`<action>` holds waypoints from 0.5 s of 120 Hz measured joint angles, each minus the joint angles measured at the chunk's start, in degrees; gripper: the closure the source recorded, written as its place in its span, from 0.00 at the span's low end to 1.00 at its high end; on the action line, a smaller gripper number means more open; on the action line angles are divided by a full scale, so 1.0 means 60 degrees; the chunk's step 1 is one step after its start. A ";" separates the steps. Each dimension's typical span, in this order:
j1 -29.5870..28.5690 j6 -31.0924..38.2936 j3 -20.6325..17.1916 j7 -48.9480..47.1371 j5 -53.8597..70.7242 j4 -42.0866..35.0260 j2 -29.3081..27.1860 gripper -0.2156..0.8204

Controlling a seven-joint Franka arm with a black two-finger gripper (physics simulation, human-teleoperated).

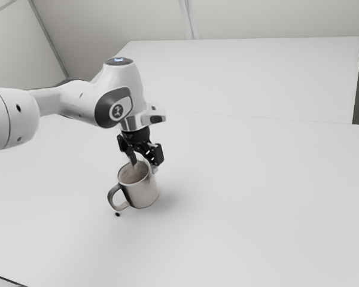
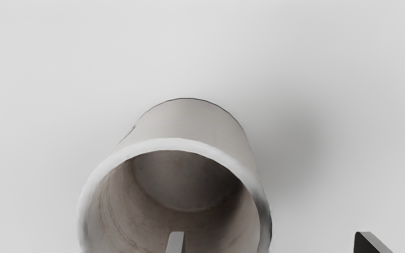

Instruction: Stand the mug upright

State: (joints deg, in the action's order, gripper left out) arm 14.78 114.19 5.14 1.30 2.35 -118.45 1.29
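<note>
Mug (image 1: 142, 192) mouth-up on table (image 1: 257, 203), any lean unclear. Gripper (image 1: 145, 168) open, fingers straddling wall. Likely rigid, lightish, slick metal; best hold: wall near rim (image 2: 174, 144).

In exterior view: on or just over table (image 1: 257, 209), contact hard to tell: mug (image 1: 145, 194), mouth toward gripper (image 1: 144, 169). Handle (image 1: 112, 197) out to exterior view's left, small spot (image 1: 117, 214) on table just by handle's lower end. Arm (image 1: 60, 101) in from exterior view's left, above table; gripper right over mug. Behind table: wall (image 1: 96, 18). In wrist view: one finger (image 2: 176, 242) inside mug's mouth, other finger (image 2: 369, 244) outside, rim between, apart from outer finger.
</note>
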 joint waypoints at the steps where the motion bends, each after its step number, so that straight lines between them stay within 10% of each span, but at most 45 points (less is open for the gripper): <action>1: 0.0007 -0.0011 -0.0003 0.0003 0.0000 0.0001 -0.0045 0.29; 60: -0.1248 -0.1834 -0.0368 0.0940 0.0119 0.4513 0.0672 0.24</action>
State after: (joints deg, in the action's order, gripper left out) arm 7.29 103.18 2.93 6.94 3.07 -91.37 5.32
